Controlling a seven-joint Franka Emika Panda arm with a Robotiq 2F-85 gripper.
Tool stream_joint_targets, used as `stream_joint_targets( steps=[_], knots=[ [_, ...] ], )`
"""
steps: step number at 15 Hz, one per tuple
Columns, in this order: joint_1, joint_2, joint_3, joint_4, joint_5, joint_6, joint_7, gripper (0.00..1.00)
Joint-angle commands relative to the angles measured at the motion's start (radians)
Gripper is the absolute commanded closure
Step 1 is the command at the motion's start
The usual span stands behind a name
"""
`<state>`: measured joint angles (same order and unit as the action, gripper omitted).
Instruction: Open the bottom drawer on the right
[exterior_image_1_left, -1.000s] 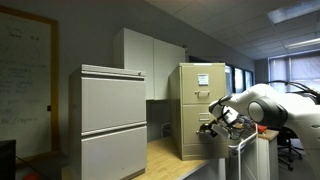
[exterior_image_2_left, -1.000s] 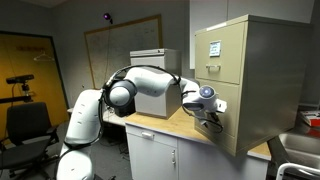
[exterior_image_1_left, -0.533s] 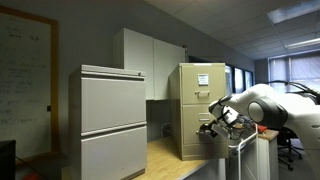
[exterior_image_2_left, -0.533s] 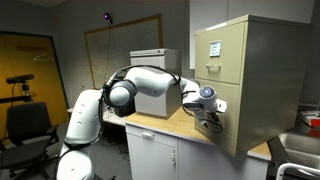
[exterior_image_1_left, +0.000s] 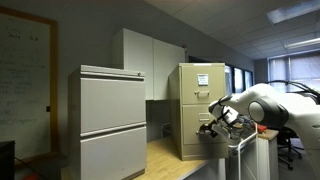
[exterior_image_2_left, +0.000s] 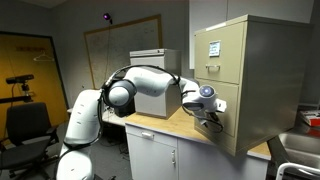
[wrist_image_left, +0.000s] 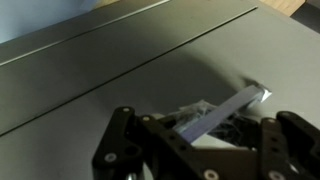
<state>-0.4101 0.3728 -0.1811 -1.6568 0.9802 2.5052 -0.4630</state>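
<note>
No visible movement since the earlier frames; gripper (exterior_image_1_left: 210, 128) parked at the same spot against the tan cabinet, arm pose unchanged in both exterior views.

Bottom drawer (exterior_image_1_left: 190, 137) shut, flush with the cabinet face, lowest on the narrow tan cabinet, under the drawer carrying the white paper sheet (exterior_image_1_left: 203, 79). Well apart from the wide grey cabinet (exterior_image_1_left: 112, 120). Same drawer (exterior_image_2_left: 232, 115) seen obliquely in an exterior view, with gripper (exterior_image_2_left: 207, 120) right at its front, above the countertop (exterior_image_2_left: 165, 122).

Wrist view: gripper (wrist_image_left: 200, 128) with jaws nearly closed, nothing clamped. Silver pull (wrist_image_left: 235, 103) just ahead of the jaws, a little toward the right finger. Near end of pull lying between the fingers, far end rising up-right across the drawer front (wrist_image_left: 275, 55). Long axis of pull tilted, closer to across the jaw gap than in line with it. Contact with the pull: cannot tell.

Likely step: seating on the pull. Next move probably a small shift right, a close or hook, then a straight draw away from the cabinet face. Slip risk off the thin bar.
</note>
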Motion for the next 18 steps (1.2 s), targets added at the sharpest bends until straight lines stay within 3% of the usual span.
stream_joint_targets(
  steps=[1,13,14,17,18],
  knots=[
    [-0.001,-0.108,0.05,-0.211,0.061,-0.048,-0.129,0.96],
    [0.033,-0.193,0.014,-0.371,0.51,-0.096,-0.444,0.98],
    [0.076,-0.195,0.014,-0.386,0.653,0.153,-0.397,0.99],
    [0.051,-0.224,0.068,-0.42,0.936,0.274,-0.457,0.99],
    [0.039,-0.257,0.062,-0.488,0.878,0.089,-0.461,0.99]
  ],
)
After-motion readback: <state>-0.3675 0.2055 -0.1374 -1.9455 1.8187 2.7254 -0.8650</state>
